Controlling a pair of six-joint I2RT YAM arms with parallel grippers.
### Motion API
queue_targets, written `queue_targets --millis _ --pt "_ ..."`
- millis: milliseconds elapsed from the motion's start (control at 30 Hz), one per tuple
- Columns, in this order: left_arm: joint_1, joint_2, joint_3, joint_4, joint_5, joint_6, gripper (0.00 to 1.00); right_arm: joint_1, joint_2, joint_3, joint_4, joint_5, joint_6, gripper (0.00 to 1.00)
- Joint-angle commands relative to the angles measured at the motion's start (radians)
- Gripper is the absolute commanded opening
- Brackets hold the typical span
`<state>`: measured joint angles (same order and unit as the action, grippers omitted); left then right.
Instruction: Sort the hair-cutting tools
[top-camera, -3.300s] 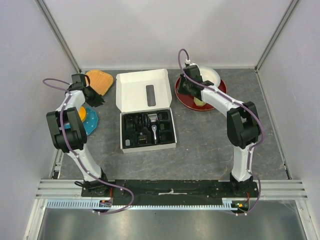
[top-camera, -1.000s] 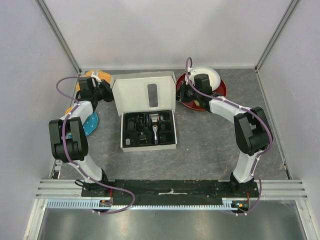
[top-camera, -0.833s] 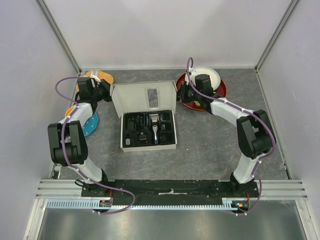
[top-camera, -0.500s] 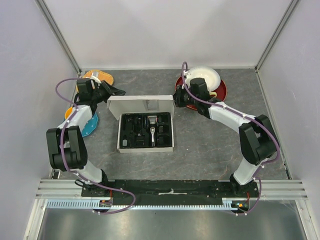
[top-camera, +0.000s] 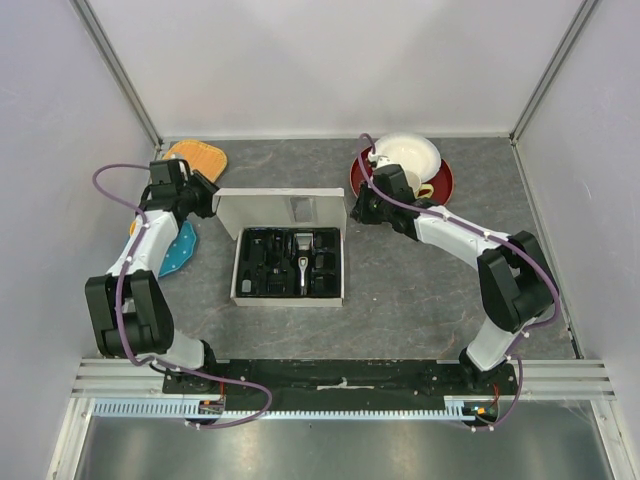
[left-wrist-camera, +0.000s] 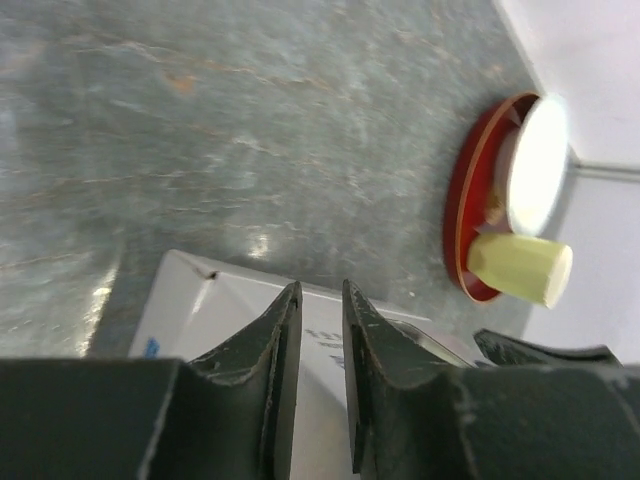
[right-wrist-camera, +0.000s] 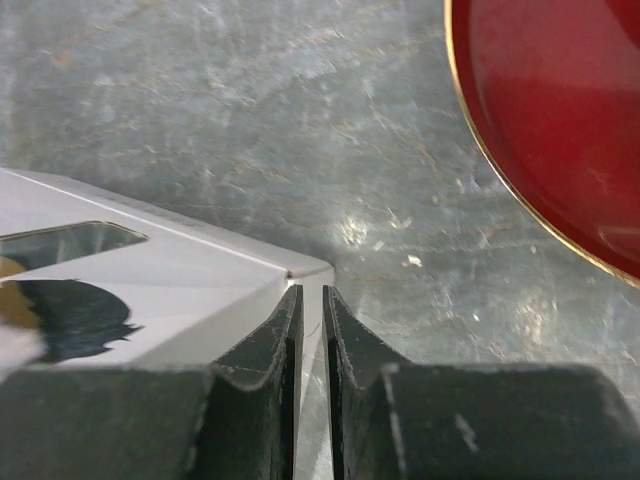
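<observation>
Pinching lid (top-camera: 255, 208) right corner: right hand (right-wrist-camera: 311, 300), nearly closed. Left hand (left-wrist-camera: 322, 300) straddles left corner, grip unclear.

free: table (top-camera: 420, 285) R of box (top-camera: 287, 301) | blocked: lid (top-camera: 262, 208) up at far edge, red plate (top-camera: 443, 181) far-R

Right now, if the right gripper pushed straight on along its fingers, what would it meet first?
The white box lid: its corner sits at the tips of the right gripper, seemingly pinched between the fingers. Beyond it only grey table shows; depth is unclear.
</observation>
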<state>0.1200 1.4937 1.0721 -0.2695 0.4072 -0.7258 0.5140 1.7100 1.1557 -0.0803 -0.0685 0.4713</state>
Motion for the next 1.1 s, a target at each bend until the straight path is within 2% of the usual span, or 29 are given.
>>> queue_targets --millis 0,133,167,533,1067 --pt "0.0 -0.029 0.049 -0.189 -0.166 0.06 0.3 0.0 -0.018 0.087 -0.136 0.11 0.035 0.19" --pt "0.0 -0.006 0.048 -0.253 -0.168 0.078 0.3 0.0 -0.039 0.075 -0.182 0.07 0.055 0.19" --pt "0.0 -0.006 0.045 -0.266 -0.168 0.08 0.3 0.0 -0.049 0.061 -0.182 0.015 0.055 0.18" --pt "0.0 -0.049 0.011 -0.316 -0.123 0.12 0.28 0.02 -0.07 0.019 -0.119 -0.175 0.055 0.15" --pt "0.0 -0.124 -0.047 -0.316 -0.028 0.135 0.16 0.061 -0.055 0.012 -0.114 -0.166 0.098 0.12"
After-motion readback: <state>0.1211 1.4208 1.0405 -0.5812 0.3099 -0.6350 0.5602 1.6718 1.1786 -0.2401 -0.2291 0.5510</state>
